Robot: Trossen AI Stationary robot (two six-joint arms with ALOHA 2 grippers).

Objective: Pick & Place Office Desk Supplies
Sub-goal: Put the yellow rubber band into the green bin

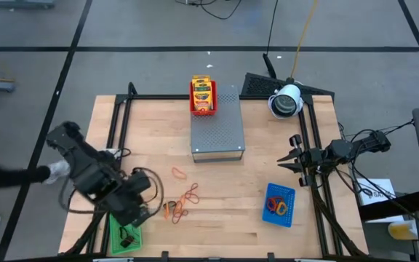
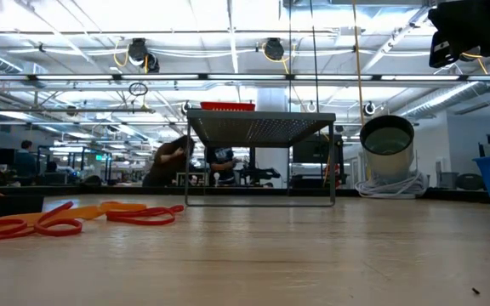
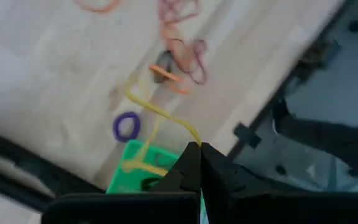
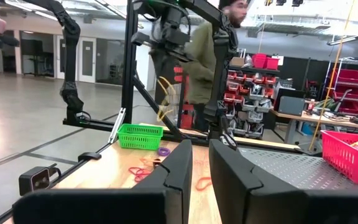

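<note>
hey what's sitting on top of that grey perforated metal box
A red mesh tray sits at the far end of the grey box, holding yellow-and-green crayon packets. Anything beneath the packets is covered. The rest of the top is bare.

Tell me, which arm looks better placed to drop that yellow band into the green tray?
The left. Its gripper hangs well above the green tray, jaws shut on the yellow rubber band. The right gripper waits at the table's right side near the blue tray, jaws open and empty.
</note>
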